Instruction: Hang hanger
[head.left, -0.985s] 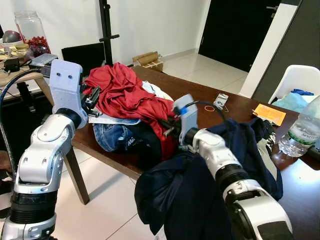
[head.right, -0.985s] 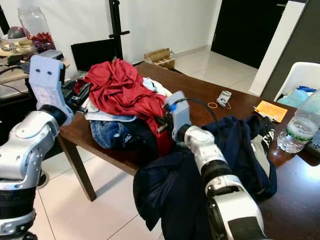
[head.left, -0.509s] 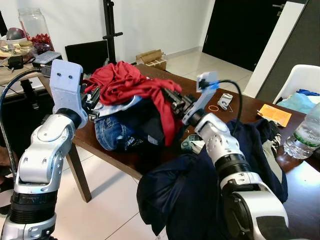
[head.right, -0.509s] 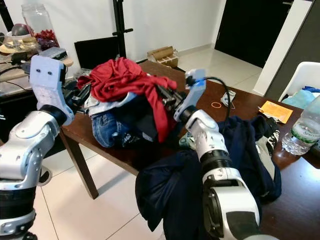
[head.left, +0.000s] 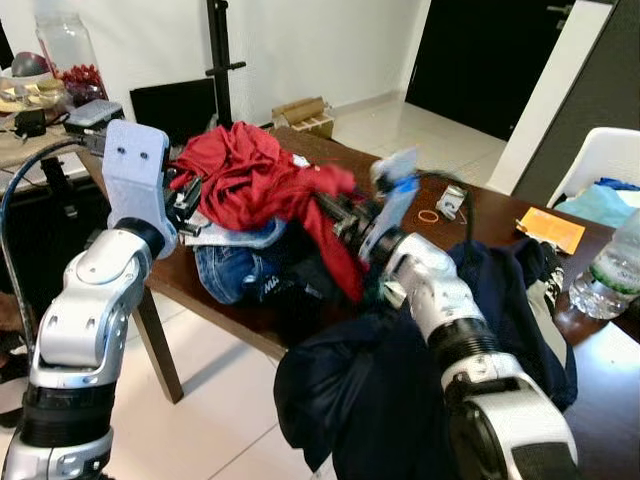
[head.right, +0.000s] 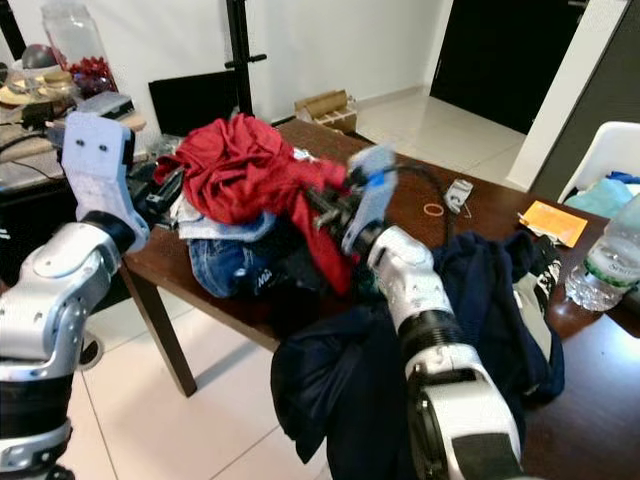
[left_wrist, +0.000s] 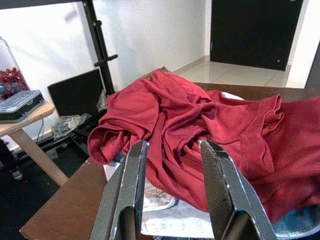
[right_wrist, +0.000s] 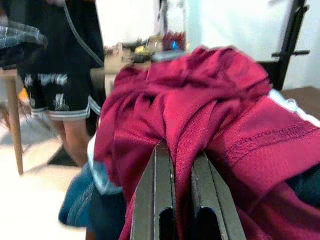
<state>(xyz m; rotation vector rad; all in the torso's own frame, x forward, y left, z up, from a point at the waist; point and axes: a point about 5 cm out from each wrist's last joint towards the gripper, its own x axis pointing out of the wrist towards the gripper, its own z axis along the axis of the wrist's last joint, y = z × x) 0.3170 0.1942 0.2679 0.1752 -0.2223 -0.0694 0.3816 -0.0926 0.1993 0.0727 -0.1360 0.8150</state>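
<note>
Now red shirt (right_wrist: 210, 120) within right pincer (right_wrist: 179, 165)

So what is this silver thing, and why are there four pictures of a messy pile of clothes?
It is a walking robot with two silver arms, each ending in a gripper of two black fingers. The two wide pictures come from cameras in its head, looking down at a brown table. The other two come from cameras on its wrists, looking along the fingers. On the table lie a red shirt on top of blue jeans, a dark blue garment, a water bottle and an orange paper. The right gripper has pinched a fold of the red shirt. The left gripper is open and waits beside the pile. I cannot make out a hanger.
</note>
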